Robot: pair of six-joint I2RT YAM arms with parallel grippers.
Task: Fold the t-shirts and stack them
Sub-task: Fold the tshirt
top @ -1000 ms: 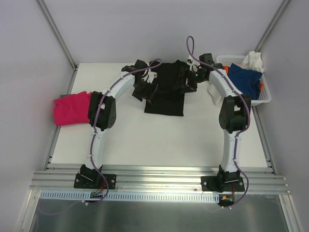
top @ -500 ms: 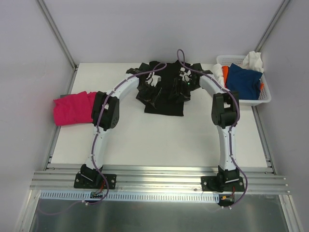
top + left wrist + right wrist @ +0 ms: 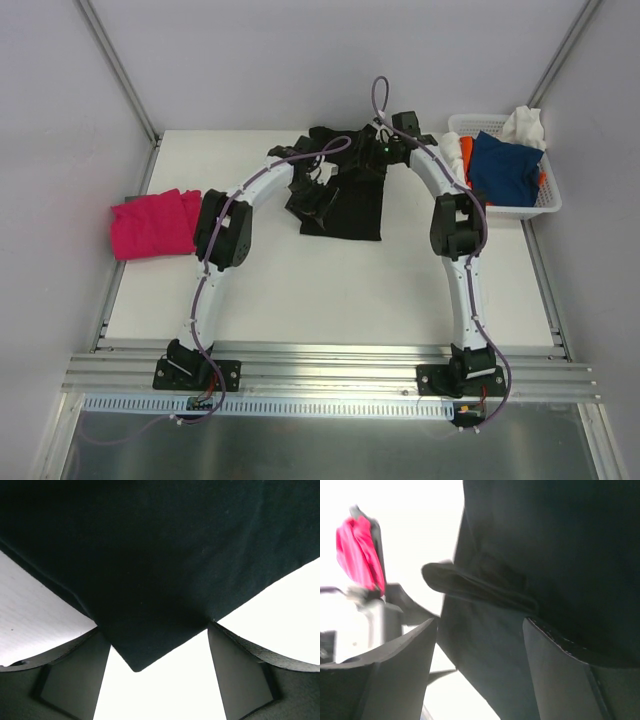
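A black t-shirt (image 3: 355, 210) lies folded on the white table (image 3: 330, 290) at the back middle. My left gripper (image 3: 318, 195) hovers over its left part, open; in the left wrist view a corner of the black t-shirt (image 3: 150, 580) lies on the table between the spread fingers (image 3: 75, 675) of that gripper (image 3: 157, 680). My right gripper (image 3: 378, 152) is at the shirt's far right edge, open, with black t-shirt (image 3: 560, 545) cloth and a folded hem showing between its fingers (image 3: 565, 675), gripper (image 3: 477, 680). A pink t-shirt (image 3: 150, 222) sits at the left table edge.
A white lattice basket (image 3: 545, 200) at the back right holds blue (image 3: 505, 165), orange (image 3: 465, 152) and white (image 3: 522, 125) t-shirts. The pink t-shirt (image 3: 357, 552) also shows far off in the right wrist view. Grey walls close in the left, back and right.
The right arm swung left from beside the basket over the black shirt, then drew back to its far edge. The left gripper shifted slightly right over the shirt. Both stayed open.
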